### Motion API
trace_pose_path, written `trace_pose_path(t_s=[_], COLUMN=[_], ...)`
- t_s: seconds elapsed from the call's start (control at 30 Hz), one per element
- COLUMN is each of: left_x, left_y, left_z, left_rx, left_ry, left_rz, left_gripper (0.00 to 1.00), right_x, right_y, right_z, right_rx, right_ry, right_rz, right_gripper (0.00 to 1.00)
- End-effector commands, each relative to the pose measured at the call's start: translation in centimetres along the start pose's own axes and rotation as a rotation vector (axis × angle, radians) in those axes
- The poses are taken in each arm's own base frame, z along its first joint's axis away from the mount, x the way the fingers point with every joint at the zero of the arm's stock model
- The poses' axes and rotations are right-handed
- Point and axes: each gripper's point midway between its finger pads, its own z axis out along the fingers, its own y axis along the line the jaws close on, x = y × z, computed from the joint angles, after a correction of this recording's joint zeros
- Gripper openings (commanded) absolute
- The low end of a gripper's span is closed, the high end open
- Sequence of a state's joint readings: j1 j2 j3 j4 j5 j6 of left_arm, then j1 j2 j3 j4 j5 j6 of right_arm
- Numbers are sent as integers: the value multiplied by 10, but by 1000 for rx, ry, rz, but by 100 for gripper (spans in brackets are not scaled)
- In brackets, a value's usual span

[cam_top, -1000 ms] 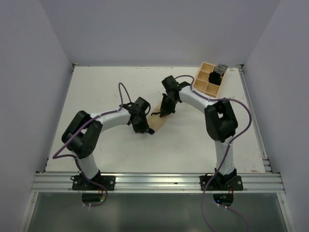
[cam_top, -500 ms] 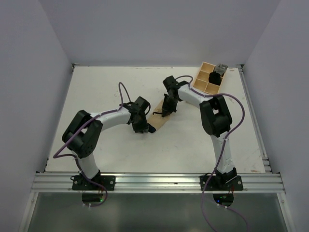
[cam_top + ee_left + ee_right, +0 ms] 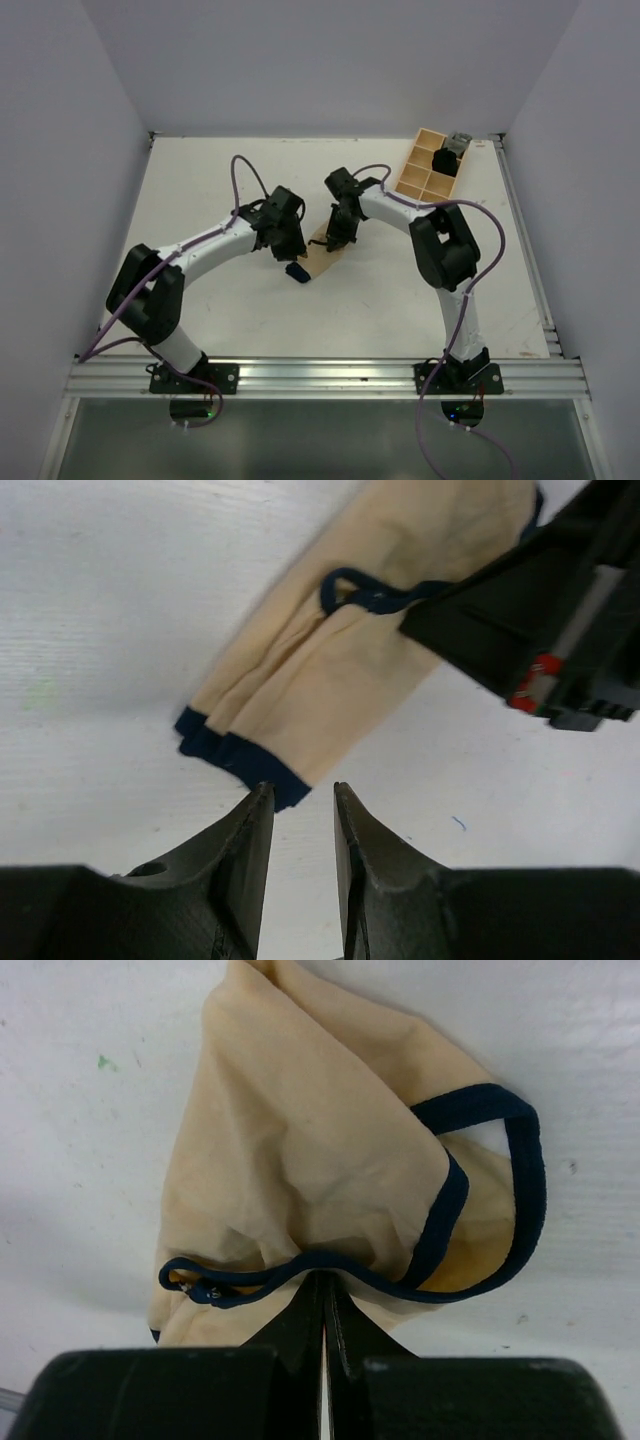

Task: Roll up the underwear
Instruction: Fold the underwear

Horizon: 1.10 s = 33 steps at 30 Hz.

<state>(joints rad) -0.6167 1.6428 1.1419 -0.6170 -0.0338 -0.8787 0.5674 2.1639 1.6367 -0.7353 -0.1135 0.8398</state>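
Note:
The underwear (image 3: 322, 254) is tan fabric with dark navy trim, lying bunched on the white table at the centre. In the right wrist view the underwear (image 3: 310, 1150) is folded over, and my right gripper (image 3: 323, 1278) is shut on its dark trim edge. My right gripper (image 3: 336, 238) is at the garment's middle. My left gripper (image 3: 297, 270) is at its near-left end. In the left wrist view my left gripper (image 3: 303, 788) has its jaws slightly apart and empty, just short of the underwear's (image 3: 330, 660) trimmed corner.
A light wooden compartment tray (image 3: 418, 175) stands at the back right, with a dark item (image 3: 443, 160) in one compartment and a grey object (image 3: 459, 142) at its far end. The table's walls rise at left, back and right.
My left arm has stretched out and its wrist has moved back and up off the garment's end. My right gripper has shifted a little down with the underwear's edge in it.

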Motion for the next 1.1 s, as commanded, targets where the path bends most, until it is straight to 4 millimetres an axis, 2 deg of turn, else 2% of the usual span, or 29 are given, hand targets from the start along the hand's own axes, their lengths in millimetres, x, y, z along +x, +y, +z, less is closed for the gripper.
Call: trace_pose_path(t_s=[0.0,0.1,0.23,0.53,0.83,1.07], left_x=[-8,4,17,38,44,46], left_y=[-35,-34,-18,17,26,27], left_z=[-8,7,30,58,59,60], left_rx=[181,201,154,15,-10,-13], left_ry=[-35,-9,25,83,93,99], left_rz=[0,-17,-22,-7,-8,-5], left_gripper=[34,34,34,34,34,34], right_x=[-4,-6,-5,-11,-29,-35], right_y=[15,16,19,18,-6,-22], right_z=[-21,-23,-26,-40,-42,-23], right_rx=[-39,-38,-51,-45,5,42], right_ry=[-58,-62,-61,-74,-72,-47], right_rz=[34,30,30,-38,-55,-64], right_gripper=[0,0,0,0,0,0])
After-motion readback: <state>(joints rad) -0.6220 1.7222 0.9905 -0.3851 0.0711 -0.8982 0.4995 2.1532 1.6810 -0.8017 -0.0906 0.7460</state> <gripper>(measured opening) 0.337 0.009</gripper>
